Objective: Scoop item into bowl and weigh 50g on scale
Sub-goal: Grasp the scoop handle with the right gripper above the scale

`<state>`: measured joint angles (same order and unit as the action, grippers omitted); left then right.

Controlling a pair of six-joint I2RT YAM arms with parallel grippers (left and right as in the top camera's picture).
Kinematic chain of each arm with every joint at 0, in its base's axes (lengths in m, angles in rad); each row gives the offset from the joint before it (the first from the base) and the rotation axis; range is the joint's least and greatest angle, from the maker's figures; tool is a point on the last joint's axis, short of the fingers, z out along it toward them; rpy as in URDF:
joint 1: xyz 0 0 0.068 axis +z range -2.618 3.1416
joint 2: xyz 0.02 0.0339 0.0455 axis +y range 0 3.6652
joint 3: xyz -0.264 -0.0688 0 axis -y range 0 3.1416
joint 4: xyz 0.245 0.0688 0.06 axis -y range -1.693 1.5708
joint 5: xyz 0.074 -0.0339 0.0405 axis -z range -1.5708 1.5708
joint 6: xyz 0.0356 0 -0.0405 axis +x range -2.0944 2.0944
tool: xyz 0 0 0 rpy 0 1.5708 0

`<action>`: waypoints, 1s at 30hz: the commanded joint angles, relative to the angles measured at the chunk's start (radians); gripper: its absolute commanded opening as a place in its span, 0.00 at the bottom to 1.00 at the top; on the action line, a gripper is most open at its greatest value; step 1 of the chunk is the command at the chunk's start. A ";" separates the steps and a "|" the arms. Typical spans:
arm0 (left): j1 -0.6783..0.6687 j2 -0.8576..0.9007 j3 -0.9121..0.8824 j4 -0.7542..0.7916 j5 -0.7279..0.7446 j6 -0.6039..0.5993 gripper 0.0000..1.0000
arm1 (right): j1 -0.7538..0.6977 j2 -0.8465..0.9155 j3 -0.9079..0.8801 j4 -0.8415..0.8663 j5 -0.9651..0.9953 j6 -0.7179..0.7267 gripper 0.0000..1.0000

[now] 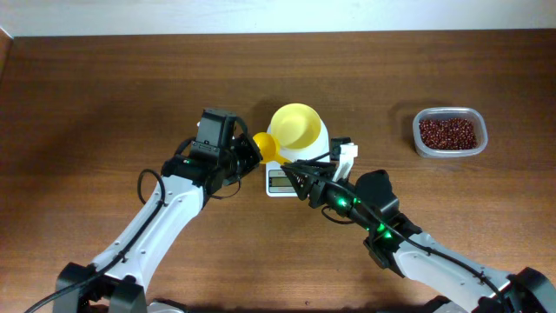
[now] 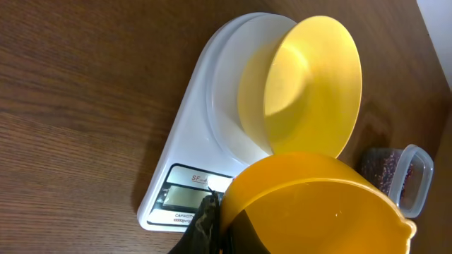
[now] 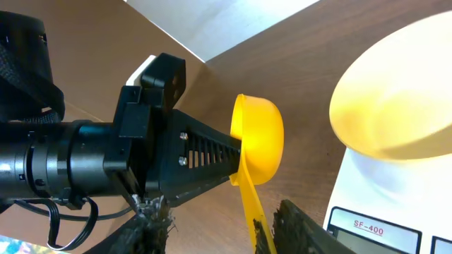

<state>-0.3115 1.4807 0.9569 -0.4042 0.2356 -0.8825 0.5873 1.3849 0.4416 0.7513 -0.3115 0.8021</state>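
Note:
The pale yellow bowl (image 1: 295, 126) sits empty on the white scale (image 1: 280, 181), also seen in the left wrist view (image 2: 311, 85) and the right wrist view (image 3: 395, 106). My left gripper (image 1: 252, 149) is shut on the cup of the yellow scoop (image 1: 265, 145), held in the air just left of the scale. The scoop's handle (image 3: 251, 212) hangs between the open fingers of my right gripper (image 3: 226, 229), close to its right finger. The red-brown beans (image 1: 448, 132) lie in a clear container at the far right. The scoop (image 2: 318, 204) looks empty.
The scale's display (image 2: 187, 194) faces the front edge, right by my right gripper (image 1: 300, 174). The clear container (image 2: 406, 180) stands well right of the scale. The brown table (image 1: 104, 87) stretches left and back.

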 commanded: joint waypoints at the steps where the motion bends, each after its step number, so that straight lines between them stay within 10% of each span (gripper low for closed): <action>1: -0.016 -0.011 0.005 0.003 0.033 -0.006 0.00 | 0.008 0.009 0.014 -0.030 -0.013 0.026 0.49; 30: -0.082 -0.011 0.005 -0.024 0.031 -0.006 0.00 | 0.008 0.009 0.014 -0.030 -0.013 0.026 0.17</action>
<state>-0.3805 1.4807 0.9569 -0.4225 0.2565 -0.8902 0.5873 1.3907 0.4419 0.7101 -0.3138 0.8349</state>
